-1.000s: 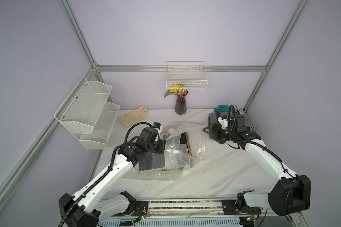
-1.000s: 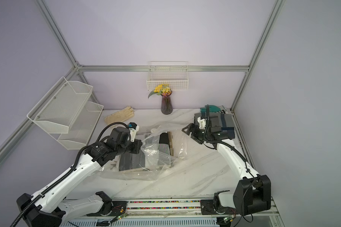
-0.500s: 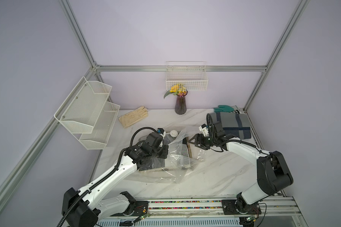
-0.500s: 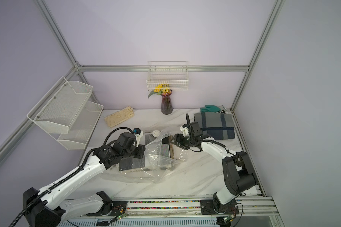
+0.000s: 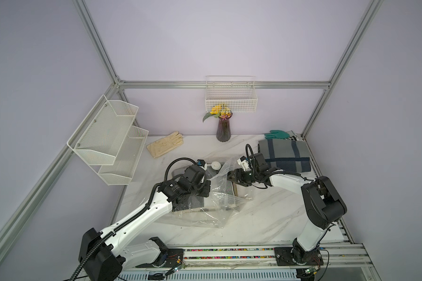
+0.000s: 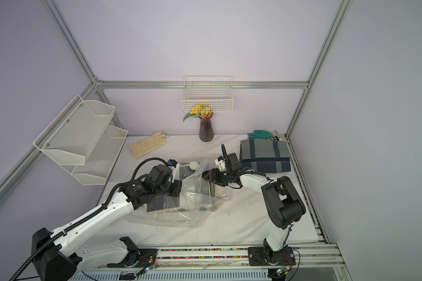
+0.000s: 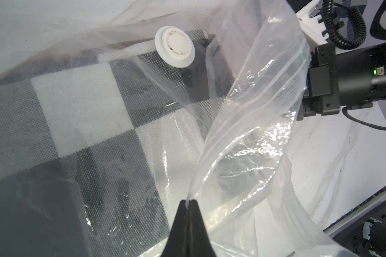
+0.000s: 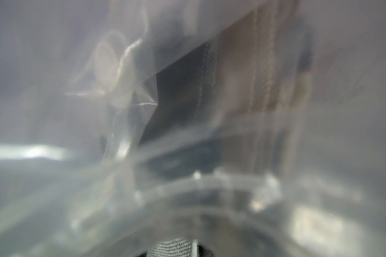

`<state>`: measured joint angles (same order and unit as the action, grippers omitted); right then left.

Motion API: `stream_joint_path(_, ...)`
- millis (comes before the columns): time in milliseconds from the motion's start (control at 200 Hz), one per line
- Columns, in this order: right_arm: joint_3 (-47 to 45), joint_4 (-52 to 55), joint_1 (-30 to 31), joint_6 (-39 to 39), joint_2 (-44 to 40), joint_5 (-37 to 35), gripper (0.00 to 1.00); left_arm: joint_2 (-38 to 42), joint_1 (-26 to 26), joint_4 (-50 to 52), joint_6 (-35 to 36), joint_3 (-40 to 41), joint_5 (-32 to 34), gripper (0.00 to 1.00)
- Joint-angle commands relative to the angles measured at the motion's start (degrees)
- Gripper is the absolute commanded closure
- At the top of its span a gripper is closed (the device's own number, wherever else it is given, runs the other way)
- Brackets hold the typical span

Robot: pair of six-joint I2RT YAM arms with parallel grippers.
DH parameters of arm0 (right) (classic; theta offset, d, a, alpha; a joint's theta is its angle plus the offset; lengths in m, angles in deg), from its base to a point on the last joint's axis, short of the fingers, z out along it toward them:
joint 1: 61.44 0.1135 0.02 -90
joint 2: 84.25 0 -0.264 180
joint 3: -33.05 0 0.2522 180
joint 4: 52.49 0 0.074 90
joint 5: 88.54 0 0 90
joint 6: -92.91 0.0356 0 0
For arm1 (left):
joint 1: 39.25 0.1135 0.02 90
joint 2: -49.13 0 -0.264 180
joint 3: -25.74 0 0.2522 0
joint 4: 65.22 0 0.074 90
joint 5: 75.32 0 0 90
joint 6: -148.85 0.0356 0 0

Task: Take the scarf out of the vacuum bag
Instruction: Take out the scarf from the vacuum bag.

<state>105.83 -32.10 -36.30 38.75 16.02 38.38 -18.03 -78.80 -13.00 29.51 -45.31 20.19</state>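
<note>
Two arms meet over a crumpled vacuum bag (image 5: pixel 206 215) in the middle of the white marble table (image 5: pixel 266 219). At far left a white mesh shelf (image 5: pixel 107 143) hangs on the side wall, and a cream glove (image 5: pixel 165 146) lies on the table near the back.

The left arm (image 5: pixel 154 209) extends over the bag's left part. In the left wrist view the left jaws are closed tight on a fold of the clear plastic, which stands up above the scarf (image 7: pixel 87 138). The scarf, checked in dark grey and white, lies flat inside the bag. The round white valve cap (image 7: pixel 175 47) sits on the plastic over the scarf's edge; in both top views it shows just beyond the left wrist.

At the back wall a dark vase (image 5: pixel 223 129) of yellow flowers stands beneath a white wire basket (image 5: pixel 230 97).

The right arm (image 5: pixel 285 180) lies low, pointing at the bag's raised open edge from the right, with the right jaws at the bag's mouth. The right wrist view is blurred by plastic close to the lens, so I cannot tell whether these jaws, which are part open, are holding anything.

Further right a folded grey cloth (image 5: pixel 284 155) with dark blue stripes lies near the back corner, with a green glove (image 5: pixel 277 133) just behind it.
</note>
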Motion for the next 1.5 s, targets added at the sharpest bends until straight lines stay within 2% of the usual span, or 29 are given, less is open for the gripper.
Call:
stream_joint_path(0,0.52,-2.12,1.16,-0.57,-1.95,-1.92,0.40,-0.08,-0.42,-0.51,-0.97,-0.71,1.15,1.00)
stream_joint_path(275,-0.06,7.16,3.33,-2.96,-6.67,-16.30,0.40,0.18,-0.70,-1.36,-1.33,1.57,1.15,1.00)
stream_joint_path(545,-0.69,4.94,4.10,-2.17,-7.55,-15.66,0.41,-0.04,-0.79,-1.63,-0.89,1.50,1.69,1.00)
stream_joint_path(945,0.75,3.28,5.04,-1.57,-2.80,-12.05,0.44,0.45,-0.79,-1.81,-0.80,2.01,2.04,1.00)
stream_joint_path(1085,0.55,1.23,5.43,-1.14,-1.71,-10.19,0.47,0.53,-0.79,-1.81,-0.80,2.11,2.04,1.00)
stream_joint_path(1170,1.50,1.69,5.86,-1.72,-1.17,-9.28,0.53,0.72,-0.79,-1.81,-0.72,2.28,2.21,1.00)
stream_joint_path(1335,2.35,2.24,7.05,-2.78,-4.00,-8.15,0.60,0.77,-0.79,-1.81,-0.80,2.54,2.35,1.00)
stream_joint_path(1495,3.32,3.66,8.15,-3.57,-8.16,-8.08,0.61,0.73,-0.79,-1.82,-0.80,2.37,2.48,1.00)
